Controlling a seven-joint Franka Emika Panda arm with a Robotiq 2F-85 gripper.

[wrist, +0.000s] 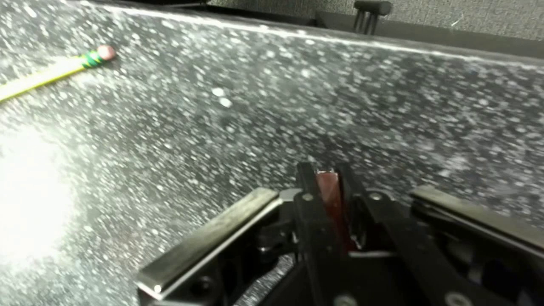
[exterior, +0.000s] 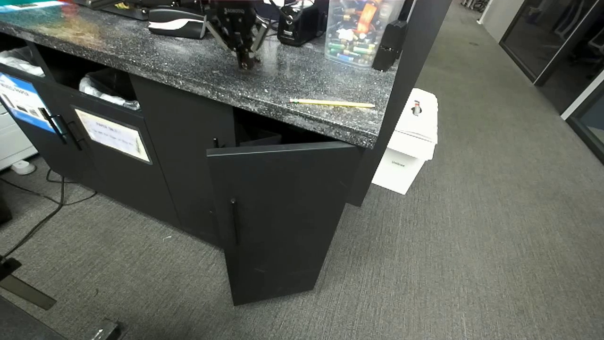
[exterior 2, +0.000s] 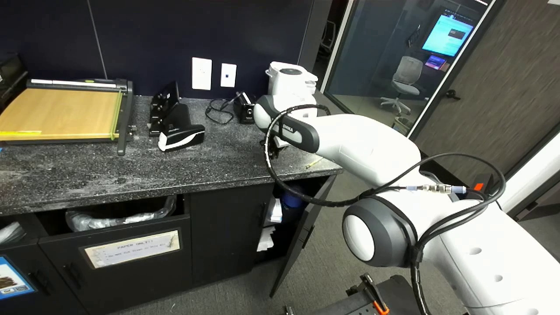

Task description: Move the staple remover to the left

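Staple remover (wrist: 330, 191), dark red, sits clamped between the drawn-in fingers (wrist: 312, 212) of the Robotiq gripper (wrist: 324, 172), just off centre toward four o'clock in the wrist view; whether it touches the speckled countertop (wrist: 191, 127) I cannot tell. From the gripper in an exterior view, the yellow pencil (exterior: 332, 103) lies at four o'clock, the black-and-white stapler (exterior: 177, 23) at ten and the battery tub (exterior: 334, 28) between two and three.

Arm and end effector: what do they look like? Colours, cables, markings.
Arm: white and rounded, dark grey joint housings. Black cables loop alongside; one inline connector is silver and pale blue. End effector: black, narrow fingers, metallic-grey side bars, pale ROBOTIQ lettering in an exterior view.
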